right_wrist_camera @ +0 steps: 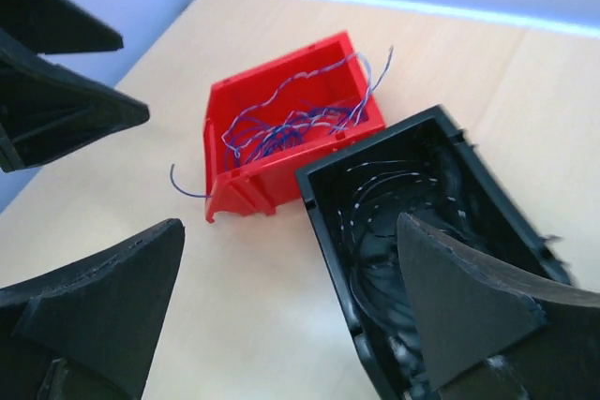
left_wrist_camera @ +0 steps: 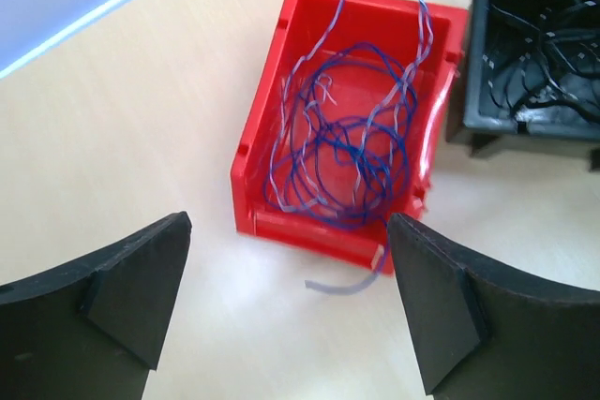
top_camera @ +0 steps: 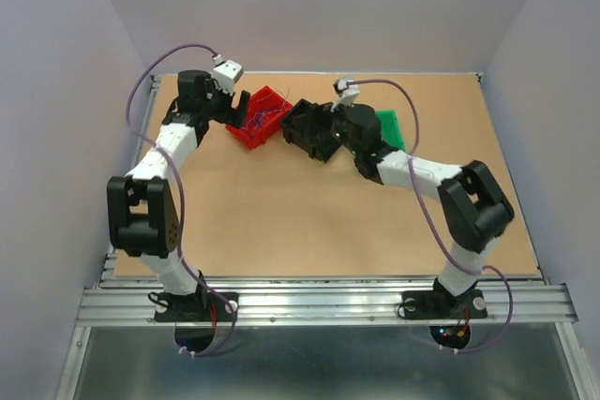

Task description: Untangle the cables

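Observation:
Blue and purple cables (left_wrist_camera: 352,152) lie in a loose curly heap inside a red bin (left_wrist_camera: 255,152); one strand end (left_wrist_camera: 342,286) spills over its near wall onto the table. Black cables (left_wrist_camera: 539,53) coil in a black bin (left_wrist_camera: 467,72) beside it. My left gripper (left_wrist_camera: 291,302) hovers open just short of the red bin, nothing between its fingers. My right gripper (right_wrist_camera: 291,302) is open above the black bin (right_wrist_camera: 323,222), one finger (right_wrist_camera: 469,311) over the black cables (right_wrist_camera: 394,199). From above, the left gripper (top_camera: 236,105) is beside the red bin and the right gripper (top_camera: 323,130) over the black bin.
A green bin (top_camera: 394,126) stands behind the right arm's wrist. The red bin (top_camera: 246,138) and black bin (top_camera: 298,124) touch at a corner near the table's far edge. The left gripper's fingers (right_wrist_camera: 66,110) show at the right wrist view's upper left. Grey walls enclose the table.

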Robot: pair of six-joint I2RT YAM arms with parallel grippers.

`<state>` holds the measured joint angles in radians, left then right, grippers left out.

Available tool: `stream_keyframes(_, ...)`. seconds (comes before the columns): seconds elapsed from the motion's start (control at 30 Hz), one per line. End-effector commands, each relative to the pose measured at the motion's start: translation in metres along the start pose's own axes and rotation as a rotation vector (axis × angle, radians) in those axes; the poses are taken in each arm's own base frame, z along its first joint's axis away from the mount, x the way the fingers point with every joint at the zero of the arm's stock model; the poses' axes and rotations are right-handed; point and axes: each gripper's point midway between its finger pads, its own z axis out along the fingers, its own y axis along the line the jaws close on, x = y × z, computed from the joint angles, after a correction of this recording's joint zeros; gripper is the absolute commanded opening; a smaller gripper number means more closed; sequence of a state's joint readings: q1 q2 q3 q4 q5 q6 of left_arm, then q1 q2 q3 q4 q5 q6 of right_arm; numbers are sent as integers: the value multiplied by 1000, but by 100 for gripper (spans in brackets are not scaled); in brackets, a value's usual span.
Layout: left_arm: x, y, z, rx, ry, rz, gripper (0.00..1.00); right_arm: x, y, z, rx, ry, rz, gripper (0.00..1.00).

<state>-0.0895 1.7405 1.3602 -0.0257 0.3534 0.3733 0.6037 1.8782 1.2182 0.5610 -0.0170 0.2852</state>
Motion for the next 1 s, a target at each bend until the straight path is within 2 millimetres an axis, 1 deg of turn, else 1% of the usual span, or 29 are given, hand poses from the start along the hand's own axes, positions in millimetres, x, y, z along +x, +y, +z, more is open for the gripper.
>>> stream_keyframes(0.0, -63, 21, -81, -163, -286, 22, 99, -82, 8, -74, 26, -280, -55, 100)
stream_keyframes(0.03, -63, 20, -93, -177, -314, 20, 99, -82, 3, -89, 51, -288, -66, 100)
stream_keyframes(0.07, -46, 17, -99, -188, -320, 5, 99, -93, 2, -122, 65, -326, -88, 100)
stream_keyframes(0.1, -59, 15, -128, -221, -387, 20, 99, -93, -5, -136, 103, -333, -96, 100)
stream_keyframes(0.13, -55, 11, -138, -231, -408, 20, 99, -97, -6, -151, 110, -343, -108, 100)
stream_keyframes(0.17, -57, 8, -150, -247, -451, 28, 99, -98, -6, -164, 114, -347, -122, 100)
stream_keyframes(0.2, -31, -3, -150, -228, -430, 5, 99, -110, -4, -190, 116, -380, -122, 100)
stream_keyframes(0.23, -39, -12, -173, -236, -496, 18, 99, -90, -11, -200, 132, -345, -123, 100)
stream_keyframes(0.27, -33, -19, -180, -231, -515, 12, 99, -81, -15, -211, 141, -334, -122, 100)
stream_keyframes(0.3, -11, -30, -177, -209, -500, -19, 99, -92, -14, -233, 145, -378, -106, 100)
stream_keyframes(0.33, -16, -38, -196, -211, -560, -3, 99, -71, -21, -241, 157, -341, -110, 100)
stream_keyframes(0.37, -9, -43, -200, -207, -570, -6, 99, -69, -23, -251, 162, -348, -105, 100)
stream_keyframes(0.4, 1, -50, -209, -217, -592, -5, 99, -64, -27, -266, 177, -347, -98, 100)
stream_keyframes(0.43, 6, -51, -214, -233, -606, -2, 99, -64, -28, -274, 185, -357, -89, 100)
stream_keyframes(0.47, 11, -54, -217, -238, -619, 3, 99, -62, -30, -281, 191, -364, -69, 100)
stream_keyframes(0.5, 20, -57, -222, -257, -641, 10, 99, -58, -27, -285, 166, -370, -34, 100)
stream_keyframes(0.53, 24, -57, -225, -272, -651, 7, 99, -64, -21, -294, 132, -407, -25, 100)
stream_keyframes(0.57, 27, -60, -227, -270, -663, 13, 99, -51, -21, -295, 118, -391, -21, 100)
stream_keyframes(0.6, 33, -63, -230, -274, -677, 28, 99, -49, -21, -298, 111, -396, 0, 100)
stream_keyframes(0.7, 40, -66, -232, -282, -693, 43, 99, -36, -28, -303, 127, -393, 31, 100)
stream_keyframes(0.77, 38, -67, -237, -288, -714, 49, 99, -31, -29, -304, 130, -389, 41, 100)
stream_keyframes(0.9, 37, -71, -236, -268, -715, 59, 99, -23, -29, -302, 128, -361, 70, 100)
stream_keyframes(0.97, 38, -69, -235, -271, -708, 55, 99, -23, -28, -302, 122, -364, 78, 100)
